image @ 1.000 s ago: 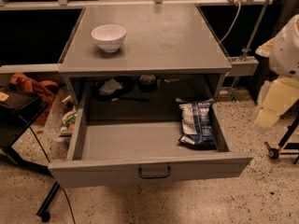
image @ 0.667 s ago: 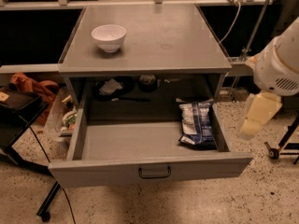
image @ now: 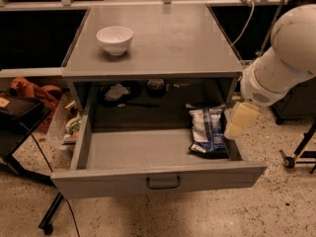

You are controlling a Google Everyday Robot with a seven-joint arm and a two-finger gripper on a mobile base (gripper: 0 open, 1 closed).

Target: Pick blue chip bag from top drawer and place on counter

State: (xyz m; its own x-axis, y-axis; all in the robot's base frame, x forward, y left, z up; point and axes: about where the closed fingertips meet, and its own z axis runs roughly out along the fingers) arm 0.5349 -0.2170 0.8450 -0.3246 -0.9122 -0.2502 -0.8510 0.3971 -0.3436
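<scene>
Inside the pulled-out top drawer (image: 148, 154), the blue chip bag (image: 208, 136) lay just beside the gripper (image: 236, 127), not held

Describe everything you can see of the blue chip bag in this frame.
The blue chip bag is a small glossy dark-blue packet with white panels and print, and its skin looks like crinkled foil or plastic. It lies flat on the floor of the open top drawer, its long side running front to back, close to the wall at the picture's right. The gripper hangs over that wall, right beside the bag, and is not grasping it.
</scene>
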